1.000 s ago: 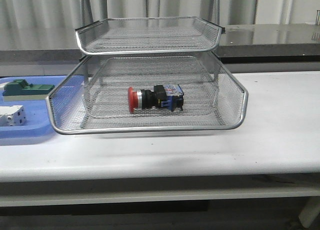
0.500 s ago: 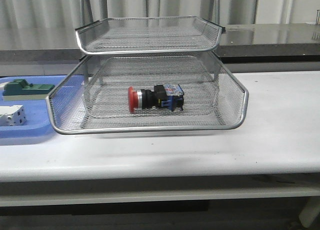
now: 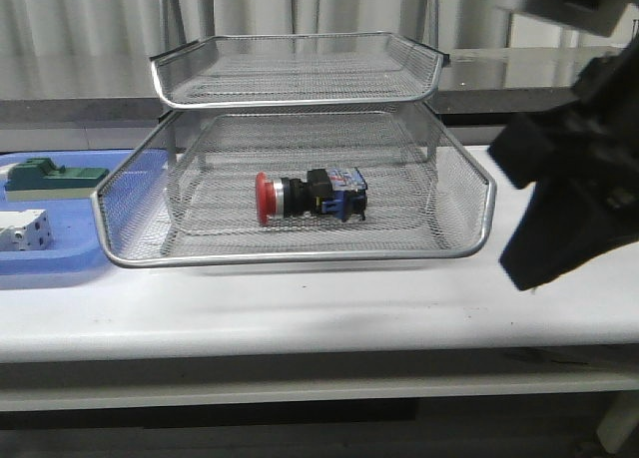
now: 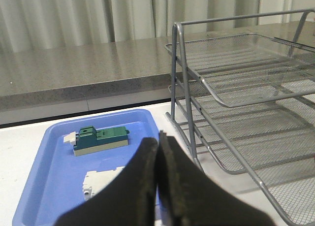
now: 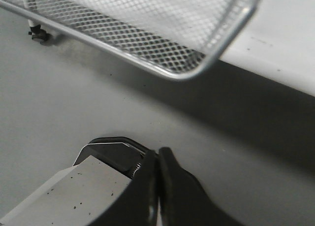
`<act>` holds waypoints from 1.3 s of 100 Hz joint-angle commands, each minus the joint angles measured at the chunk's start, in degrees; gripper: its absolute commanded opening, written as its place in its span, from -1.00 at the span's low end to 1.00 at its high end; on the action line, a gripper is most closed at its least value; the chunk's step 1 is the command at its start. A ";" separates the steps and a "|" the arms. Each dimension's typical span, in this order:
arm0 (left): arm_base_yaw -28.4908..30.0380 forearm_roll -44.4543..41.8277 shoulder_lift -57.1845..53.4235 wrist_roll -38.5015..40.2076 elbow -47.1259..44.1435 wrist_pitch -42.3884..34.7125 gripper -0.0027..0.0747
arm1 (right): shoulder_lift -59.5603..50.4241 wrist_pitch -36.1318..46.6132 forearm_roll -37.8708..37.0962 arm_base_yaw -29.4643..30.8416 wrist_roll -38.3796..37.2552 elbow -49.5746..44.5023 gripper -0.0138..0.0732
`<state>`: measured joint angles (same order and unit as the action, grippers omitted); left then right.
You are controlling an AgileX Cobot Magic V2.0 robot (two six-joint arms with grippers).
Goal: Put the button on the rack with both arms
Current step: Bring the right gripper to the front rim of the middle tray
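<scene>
The button, with red head, black body and blue rear, lies on its side in the pulled-out lower tray of the wire-mesh rack, head pointing left. Nothing touches it. My right arm shows as a dark blurred mass at the right, beside that tray's right corner. In the right wrist view my right gripper is shut and empty, with a corner of the rack's tray beyond it. My left gripper is shut and empty, over the blue tray to the left of the rack.
A flat blue tray lies left of the rack and holds a green block and a white boxy component. The left wrist view shows the same tray, green block and white component. A grey counter runs behind the table.
My right arm has come into the front view from the right, where no arm showed before. The button and the rack have not moved.
</scene>
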<state>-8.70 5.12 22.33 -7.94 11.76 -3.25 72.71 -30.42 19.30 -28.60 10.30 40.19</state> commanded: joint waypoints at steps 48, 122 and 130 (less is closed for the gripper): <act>0.18 0.44 0.28 0.63 1.55 -4.77 -0.98 | 14.72 3.53 1.76 -12.49 0.81 13.62 -0.84; 0.18 0.44 0.28 0.63 1.55 -4.77 -0.98 | 23.15 7.85 -6.28 -13.42 0.81 20.09 -0.84; 0.18 0.44 0.28 0.63 1.55 -4.77 -0.98 | 23.78 8.37 -7.09 -12.67 0.81 21.12 -0.84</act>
<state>-8.70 5.12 22.33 -7.94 11.76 -3.25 98.05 -25.88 13.70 -42.47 10.41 58.72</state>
